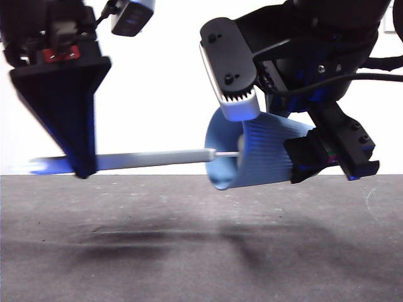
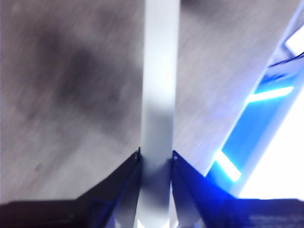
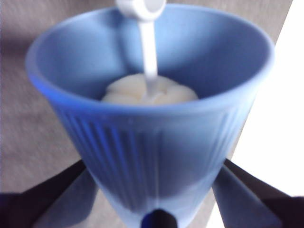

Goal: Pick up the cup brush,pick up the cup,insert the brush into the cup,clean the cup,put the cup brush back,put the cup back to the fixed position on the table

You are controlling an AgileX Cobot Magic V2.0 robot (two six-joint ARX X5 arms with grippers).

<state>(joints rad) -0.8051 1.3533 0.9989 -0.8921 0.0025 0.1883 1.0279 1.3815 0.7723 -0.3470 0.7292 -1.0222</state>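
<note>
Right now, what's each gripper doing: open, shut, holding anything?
Left gripper: shut on the cup brush handle.
Right gripper: shut on the cup, held tipped above the table.

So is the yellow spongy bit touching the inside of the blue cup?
Touching. In the right wrist view the sponge head sits pressed against the bottom inside the cup.

1. The front view has a blown-out white background; the arms show as dark shapes against it.
2. Soft, wide shadows lie on the table beneath the arms, suggesting light from above.
3. The brush handle is smeared by motion blur.
4. The left wrist view is blurred throughout, with white glare at one side.
5. In the right wrist view, the cup is soft-focused, with overexposed white beside it.
</note>
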